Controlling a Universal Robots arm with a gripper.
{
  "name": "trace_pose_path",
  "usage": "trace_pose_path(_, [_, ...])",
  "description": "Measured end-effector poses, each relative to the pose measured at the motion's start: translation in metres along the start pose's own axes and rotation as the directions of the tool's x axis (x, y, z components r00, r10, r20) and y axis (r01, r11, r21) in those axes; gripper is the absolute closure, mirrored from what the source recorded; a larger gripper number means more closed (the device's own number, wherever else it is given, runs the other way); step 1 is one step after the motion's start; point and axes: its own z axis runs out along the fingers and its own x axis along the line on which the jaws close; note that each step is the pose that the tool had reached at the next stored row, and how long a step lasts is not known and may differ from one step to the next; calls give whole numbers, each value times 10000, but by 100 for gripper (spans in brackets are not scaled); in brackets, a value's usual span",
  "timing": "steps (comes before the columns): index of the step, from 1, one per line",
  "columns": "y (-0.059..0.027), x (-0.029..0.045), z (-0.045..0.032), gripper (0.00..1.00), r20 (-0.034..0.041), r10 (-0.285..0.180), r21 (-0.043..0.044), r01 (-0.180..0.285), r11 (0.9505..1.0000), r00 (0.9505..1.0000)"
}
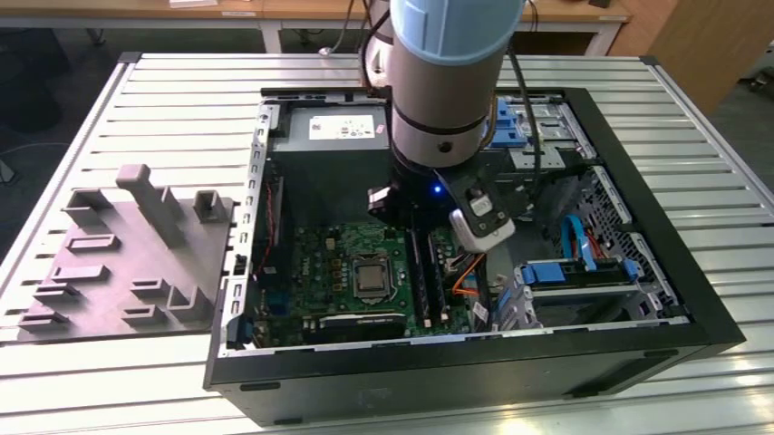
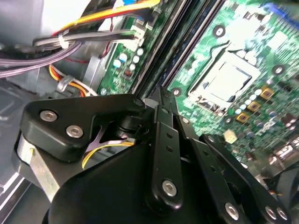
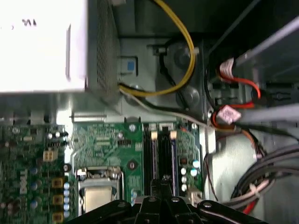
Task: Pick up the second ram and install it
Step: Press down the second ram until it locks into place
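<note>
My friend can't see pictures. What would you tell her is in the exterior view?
A robot arm reaches down into an open computer case lying on a slatted metal table, its wrist above the green motherboard. A grey power supply box sits at the case's far end, and a grey holder tray lies at the exterior view's left.

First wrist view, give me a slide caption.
Claw poised over the motherboard's memory slots, beside the processor socket.
</note>
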Motion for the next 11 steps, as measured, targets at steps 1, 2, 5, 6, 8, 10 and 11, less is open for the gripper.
trace_pose_path(1, [-27,-1,-2,90,0,0,-1,0,10000,10000])
trace_pose_path(2, [-53,-2,-4,90,1,1,-2,-1,10000,10000])
trace_pose_path(5, [-126,-6,-11,90,0,0,-1,0,10000,10000])
trace_pose_path(6, [-143,-7,-12,90,0,0,-1,0,10000,10000])
trace_pose_path(8, [-173,-8,-14,90,1,0,-2,0,10000,10000])
trace_pose_path(10, [-205,-10,-16,90,1,0,-1,0,10000,10000])
trace_pose_path(11, [-224,-10,-17,90,1,0,-1,0,10000,10000])
